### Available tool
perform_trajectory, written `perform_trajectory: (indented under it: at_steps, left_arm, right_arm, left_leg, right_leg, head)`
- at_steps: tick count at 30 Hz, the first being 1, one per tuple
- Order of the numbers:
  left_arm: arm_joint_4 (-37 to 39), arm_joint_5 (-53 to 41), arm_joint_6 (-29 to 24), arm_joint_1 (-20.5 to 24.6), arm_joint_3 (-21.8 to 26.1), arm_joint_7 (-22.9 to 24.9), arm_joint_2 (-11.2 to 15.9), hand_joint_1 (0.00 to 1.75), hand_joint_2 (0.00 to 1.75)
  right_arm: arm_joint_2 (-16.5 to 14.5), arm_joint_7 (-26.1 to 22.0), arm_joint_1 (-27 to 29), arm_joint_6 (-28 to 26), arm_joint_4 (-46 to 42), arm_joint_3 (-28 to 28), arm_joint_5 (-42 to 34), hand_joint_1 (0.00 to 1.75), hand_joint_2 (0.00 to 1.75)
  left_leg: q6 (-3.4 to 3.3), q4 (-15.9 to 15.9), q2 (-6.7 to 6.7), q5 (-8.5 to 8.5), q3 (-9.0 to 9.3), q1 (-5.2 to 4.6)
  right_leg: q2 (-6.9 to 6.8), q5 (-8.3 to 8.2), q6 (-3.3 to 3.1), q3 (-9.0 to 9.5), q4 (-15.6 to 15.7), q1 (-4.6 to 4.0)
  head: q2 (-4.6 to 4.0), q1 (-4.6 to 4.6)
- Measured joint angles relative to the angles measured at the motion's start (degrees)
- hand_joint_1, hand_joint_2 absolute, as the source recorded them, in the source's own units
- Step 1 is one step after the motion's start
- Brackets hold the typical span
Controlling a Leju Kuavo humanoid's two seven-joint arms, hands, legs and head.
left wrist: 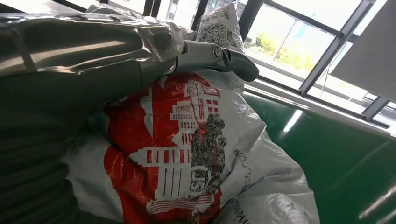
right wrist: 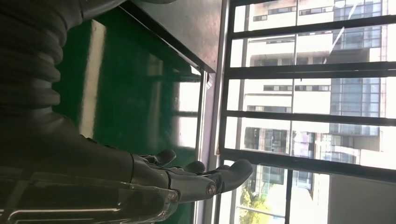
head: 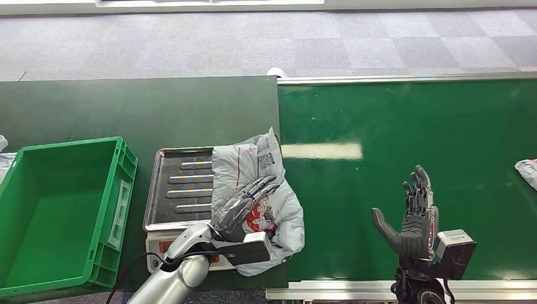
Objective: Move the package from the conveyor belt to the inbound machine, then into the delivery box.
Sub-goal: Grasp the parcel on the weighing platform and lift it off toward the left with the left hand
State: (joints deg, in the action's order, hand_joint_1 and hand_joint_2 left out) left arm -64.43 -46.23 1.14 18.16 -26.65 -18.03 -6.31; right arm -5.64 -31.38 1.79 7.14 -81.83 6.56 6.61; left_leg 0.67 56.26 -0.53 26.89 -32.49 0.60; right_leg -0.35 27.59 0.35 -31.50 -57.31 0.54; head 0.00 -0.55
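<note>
Fingers of the left hand [head: 244, 208] lie over the grey package [head: 263, 190], holding it half across the inbound machine's tray [head: 171, 190], while the right hand [head: 415, 218] hangs open and empty above the conveyor belt [head: 405, 133].

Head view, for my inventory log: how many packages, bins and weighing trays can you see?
Packages: 3, one under the left hand on the tray, one at the belt's right edge, one at the far left edge beside the green bin
Green bins: 1
Metal trays: 1
Total: 5
</note>
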Motion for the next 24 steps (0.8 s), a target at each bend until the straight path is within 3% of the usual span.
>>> perform_trajectory:
  at_steps: [5,9,24]
  left_arm:
    - [0.13,0.39,-0.49,0.01,0.01,-0.34,0.07,0.77,1.75]
    - [0.13,0.55,-0.65,0.11,0.01,-0.39,0.08,1.73,1.75]
    - [-0.54,-0.65,-4.02,-0.51,0.23,-2.18,0.25,1.75,1.75]
  right_arm:
    - [-0.36,0.27,0.20,0.05,-0.45,0.14,0.23,0.00,1.75]
    - [-0.49,0.38,0.20,0.05,-0.50,0.21,0.26,0.00,1.75]
    - [-1.42,0.67,1.40,0.90,-2.02,1.33,1.19,0.00,1.75]
  left_leg:
    - [0.00,0.00,0.01,0.00,0.05,0.00]
    - [0.00,0.00,0.01,0.00,0.10,0.00]
    - [0.00,-0.01,0.05,0.01,0.21,0.00]
  right_leg:
    - [0.00,0.00,0.00,0.05,0.00,0.00]
    - [0.00,0.00,0.00,0.10,0.00,0.00]
    - [-0.03,0.02,0.01,0.25,0.00,0.00]
  head:
    - [0.00,0.00]
    - [0.00,-0.01]
    - [0.00,-0.01]
